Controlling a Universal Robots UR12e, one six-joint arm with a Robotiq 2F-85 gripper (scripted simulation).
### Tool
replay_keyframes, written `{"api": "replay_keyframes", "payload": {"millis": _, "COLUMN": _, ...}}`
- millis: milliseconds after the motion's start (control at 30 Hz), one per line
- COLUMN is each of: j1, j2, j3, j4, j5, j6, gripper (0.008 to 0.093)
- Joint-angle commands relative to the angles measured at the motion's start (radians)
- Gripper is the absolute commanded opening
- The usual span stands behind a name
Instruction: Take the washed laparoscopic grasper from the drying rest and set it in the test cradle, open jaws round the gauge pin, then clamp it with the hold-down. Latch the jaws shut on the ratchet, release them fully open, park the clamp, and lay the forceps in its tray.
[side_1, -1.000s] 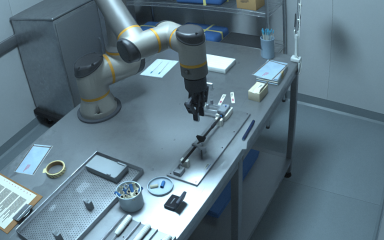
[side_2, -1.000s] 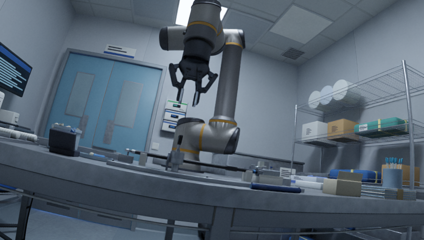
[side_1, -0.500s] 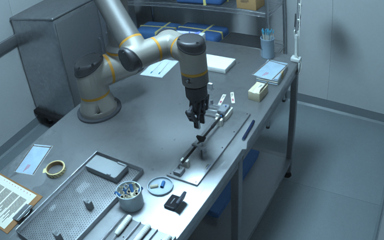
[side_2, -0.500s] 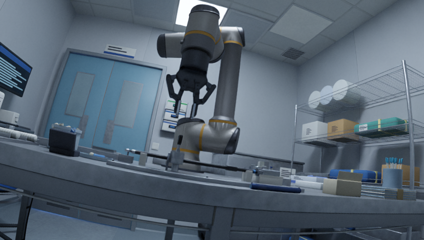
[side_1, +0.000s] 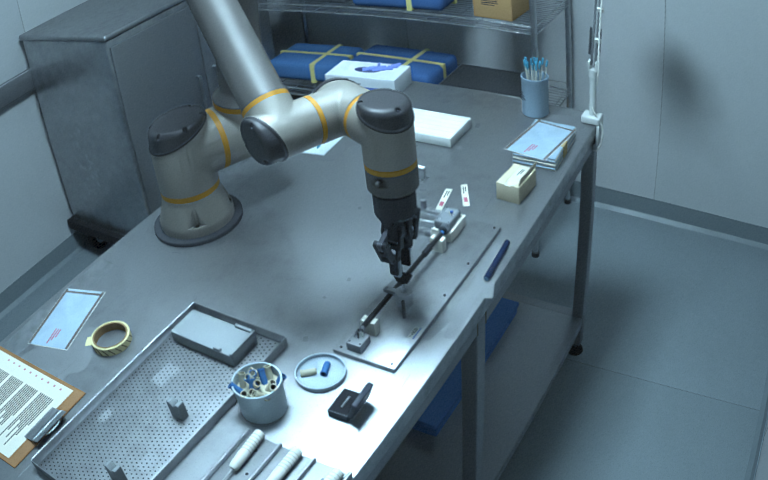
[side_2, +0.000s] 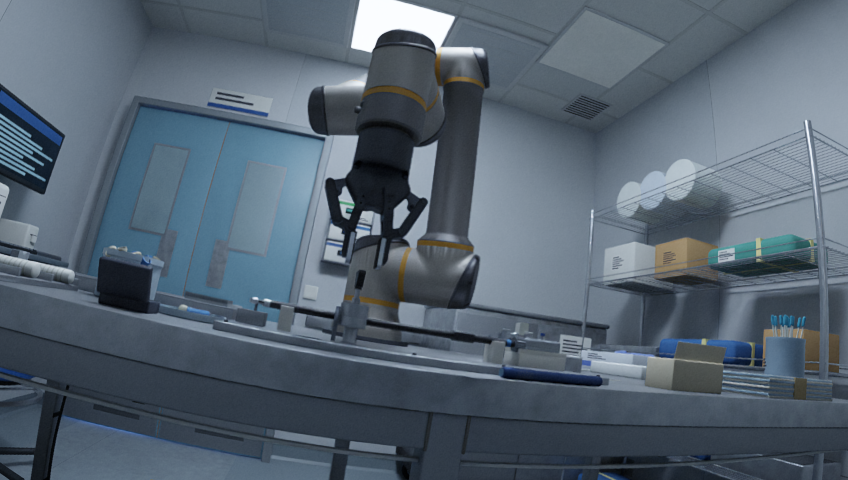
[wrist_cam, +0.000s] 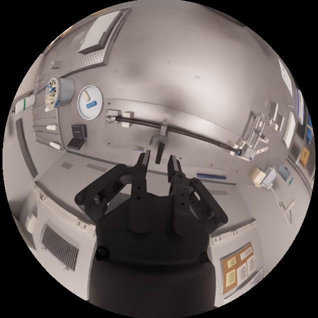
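Note:
The hold-down clamp (wrist_cam: 160, 139) sits across the middle of the grasper's shaft, its dark lever (side_1: 403, 277) sticking up. My gripper (wrist_cam: 158, 160) hangs a short way above that lever, partly open and empty. The laparoscopic grasper (side_1: 405, 274) lies in the test cradle (side_1: 419, 294) on the flat plate. Its long dark shaft (wrist_cam: 178, 130) runs the plate's length. The jaw end (wrist_cam: 111, 118) rests at the gauge pin block near the round dish. The handle end (side_1: 447, 221) lies at the far end of the plate.
A perforated tray (side_1: 141, 396) with a grey box lies at the table's near left corner. A cup of small parts (side_1: 259, 390), a round dish (side_1: 320, 372) and a black block (side_1: 350, 403) stand beside it. A blue pen (side_1: 496, 259) lies by the table's right edge.

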Motion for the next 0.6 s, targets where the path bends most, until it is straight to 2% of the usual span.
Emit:
{"api": "replay_keyframes", "payload": {"millis": 0, "j1": 0.000, "j2": 0.001, "j3": 0.000, "j4": -0.003, "j5": 0.000, "j6": 0.000, "gripper": 0.0380}}
{"api": "replay_keyframes", "payload": {"millis": 567, "j1": 0.000, "j2": 0.009, "j3": 0.004, "j4": -0.016, "j5": 0.000, "j6": 0.000, "gripper": 0.0380}}
